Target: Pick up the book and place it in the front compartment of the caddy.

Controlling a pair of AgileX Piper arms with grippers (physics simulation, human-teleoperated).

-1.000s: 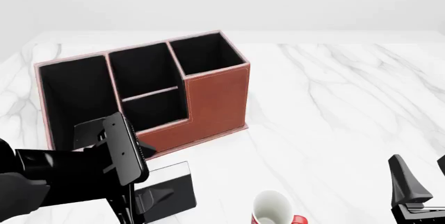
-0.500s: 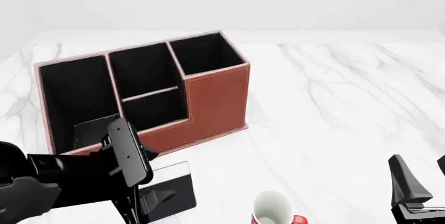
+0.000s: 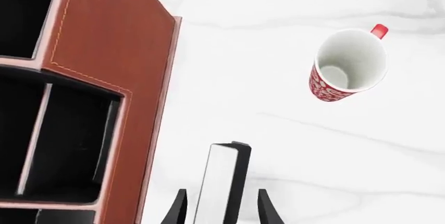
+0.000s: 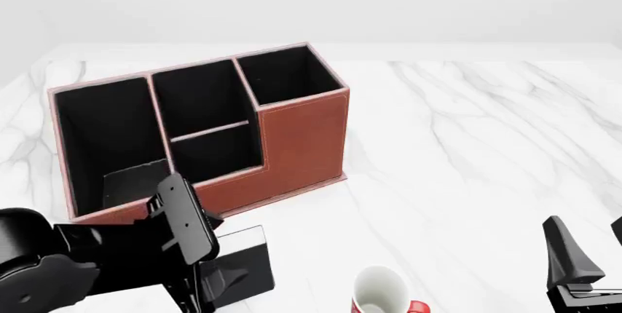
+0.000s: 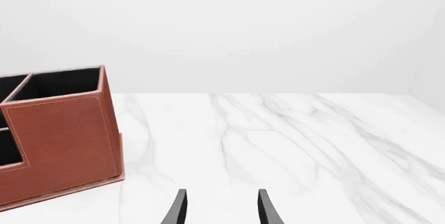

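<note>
My left gripper (image 3: 221, 211) brackets the thin black book (image 3: 221, 182), white page edge (image 3: 212, 179) up, standing just before the reddish-brown leather caddy (image 4: 296, 142); whether I'm pinching, I cannot tell. It looks light, stiff, slick, so grip the covers. My right gripper (image 5: 220, 208) gapes, idle. Smooth white marble table (image 4: 467, 138); red mug (image 4: 381, 292) beside the book.
</note>
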